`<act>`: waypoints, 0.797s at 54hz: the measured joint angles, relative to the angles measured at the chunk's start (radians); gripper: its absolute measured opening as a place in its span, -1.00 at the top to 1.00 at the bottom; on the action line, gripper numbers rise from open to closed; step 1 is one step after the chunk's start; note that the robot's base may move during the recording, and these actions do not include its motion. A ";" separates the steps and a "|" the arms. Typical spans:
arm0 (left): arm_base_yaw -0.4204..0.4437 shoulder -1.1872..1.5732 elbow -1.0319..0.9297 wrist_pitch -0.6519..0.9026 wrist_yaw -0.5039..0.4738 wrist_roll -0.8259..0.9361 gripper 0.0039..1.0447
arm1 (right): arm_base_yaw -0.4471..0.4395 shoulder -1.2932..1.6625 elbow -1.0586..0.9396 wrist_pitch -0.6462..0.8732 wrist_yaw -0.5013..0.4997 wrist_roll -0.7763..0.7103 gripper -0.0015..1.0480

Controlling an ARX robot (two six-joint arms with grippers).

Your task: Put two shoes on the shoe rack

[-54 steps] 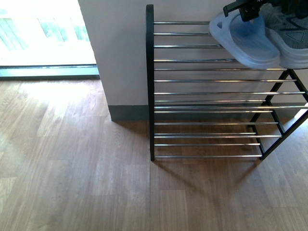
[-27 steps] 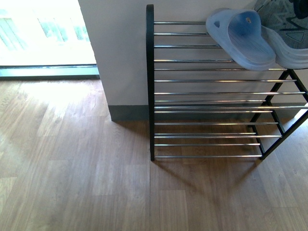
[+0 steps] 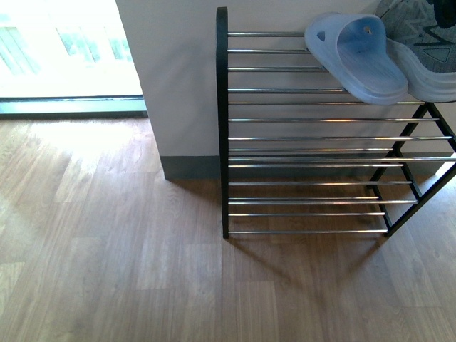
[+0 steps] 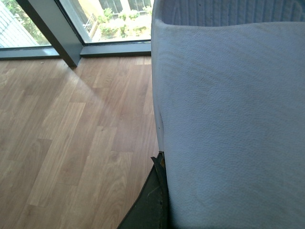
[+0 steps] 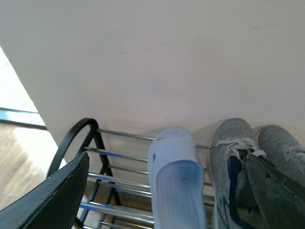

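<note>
One slide lies on the rack's top shelf beside two sneakers, below the right claw, whose jaws stand apart and empty. The left claw fills its view with a second slide, seemingly clamped, so I judge one placement remains.

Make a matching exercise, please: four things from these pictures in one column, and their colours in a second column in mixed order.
Things:
1. slide
2. sneaker
3. rack frame
4. floor

Colours:
A. black
B. brown wood
C. pale blue
D. grey

Pairs: 1-C, 2-D, 3-A, 4-B
</note>
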 joint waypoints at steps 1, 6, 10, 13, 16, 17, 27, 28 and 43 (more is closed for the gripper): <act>0.000 0.000 0.000 0.000 0.000 0.000 0.97 | 0.000 -0.028 -0.035 0.016 -0.004 0.010 -0.82; 0.000 0.000 0.000 0.000 0.000 0.000 0.97 | -0.006 -0.169 -0.213 0.100 -0.013 0.042 -0.82; 0.000 0.000 0.000 0.000 0.000 0.000 0.97 | -0.015 -0.237 -0.293 0.130 -0.021 0.071 -0.82; 0.000 0.000 0.000 0.000 0.000 0.000 0.97 | -0.028 -0.313 -0.378 0.174 -0.016 0.098 -0.82; 0.000 0.000 0.000 0.000 0.000 0.000 0.97 | -0.041 -0.364 -0.438 0.223 -0.016 0.111 -0.82; 0.000 0.000 0.000 0.000 0.000 0.000 0.97 | -0.042 -0.370 -0.445 0.228 -0.016 0.112 -0.82; 0.000 0.000 0.000 0.000 0.001 0.000 0.97 | -0.061 -0.423 -0.526 0.261 0.001 0.136 -0.82; 0.000 0.000 0.000 0.000 0.000 0.000 0.97 | -0.056 -0.429 -0.528 0.240 0.050 0.117 -0.74; 0.000 0.000 0.000 0.000 0.000 0.000 0.97 | -0.087 -0.544 -0.645 0.224 0.110 0.039 -0.03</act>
